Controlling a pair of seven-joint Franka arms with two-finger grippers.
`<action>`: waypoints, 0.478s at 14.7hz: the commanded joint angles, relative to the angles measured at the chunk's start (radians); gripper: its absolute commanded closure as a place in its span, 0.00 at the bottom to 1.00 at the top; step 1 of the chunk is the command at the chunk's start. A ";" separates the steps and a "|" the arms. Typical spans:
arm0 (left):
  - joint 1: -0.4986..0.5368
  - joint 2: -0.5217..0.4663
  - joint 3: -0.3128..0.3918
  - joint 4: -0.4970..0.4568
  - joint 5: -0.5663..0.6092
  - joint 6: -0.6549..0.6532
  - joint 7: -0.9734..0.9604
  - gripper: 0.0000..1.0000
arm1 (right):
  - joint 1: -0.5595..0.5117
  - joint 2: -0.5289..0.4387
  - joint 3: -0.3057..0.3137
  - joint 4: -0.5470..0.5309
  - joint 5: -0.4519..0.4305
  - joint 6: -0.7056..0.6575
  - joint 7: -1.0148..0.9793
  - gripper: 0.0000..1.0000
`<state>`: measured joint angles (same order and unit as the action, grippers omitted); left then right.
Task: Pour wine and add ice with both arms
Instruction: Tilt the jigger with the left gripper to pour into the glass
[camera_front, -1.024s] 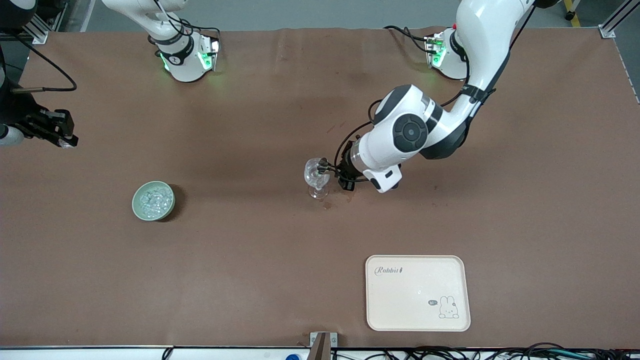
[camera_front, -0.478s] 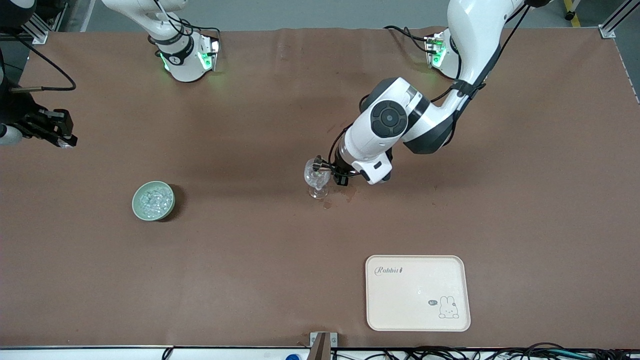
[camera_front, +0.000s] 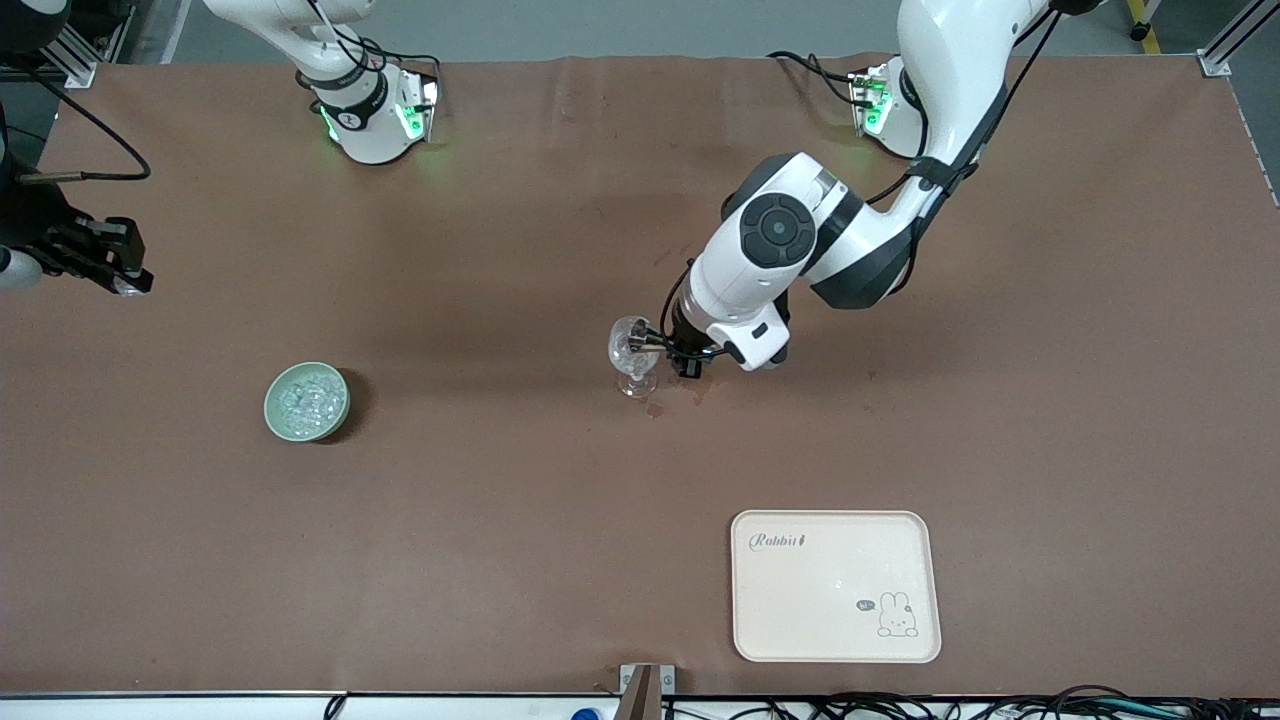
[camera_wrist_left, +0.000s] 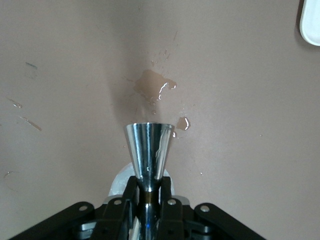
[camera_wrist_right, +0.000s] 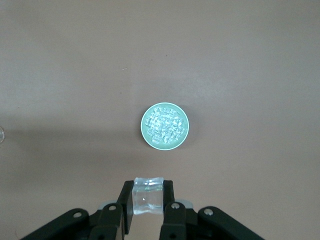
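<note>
My left end effector (camera_wrist_left: 150, 200) grips a shiny metal cup (camera_wrist_left: 149, 147) over the stemmed glass (camera_front: 632, 358), whose bowl stays mostly visible. My right end effector (camera_wrist_right: 148, 200) pinches one ice cube (camera_wrist_right: 148, 196) above the table (camera_front: 500, 500); remaining ice (camera_front: 307, 397) fills the green bowl (camera_front: 275, 425).

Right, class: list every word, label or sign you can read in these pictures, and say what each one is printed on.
"Rabbit": cursive script in a corner of the cream rectangular plastic tray.
"hi": tiny speech bubble beside the rabbit drawing on that tray; only just readable.
Marking on the band of the right arm's white base: too small to read.
Nothing else bears text.
</note>
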<state>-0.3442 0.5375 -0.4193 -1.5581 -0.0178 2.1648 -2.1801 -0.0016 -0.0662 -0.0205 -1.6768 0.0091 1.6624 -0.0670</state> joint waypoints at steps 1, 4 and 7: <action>-0.022 0.004 0.002 0.010 0.018 -0.002 -0.023 1.00 | 0.002 -0.012 -0.001 0.000 0.011 -0.009 -0.002 0.96; -0.029 0.001 0.007 0.009 0.021 -0.008 -0.024 1.00 | 0.002 -0.012 -0.001 0.000 0.012 -0.007 0.000 0.96; -0.028 -0.002 0.008 0.009 0.044 -0.011 -0.039 1.00 | 0.003 -0.011 -0.001 0.000 0.012 -0.006 0.000 0.96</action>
<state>-0.3655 0.5436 -0.4180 -1.5579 -0.0115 2.1647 -2.1833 -0.0016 -0.0662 -0.0205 -1.6756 0.0099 1.6623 -0.0670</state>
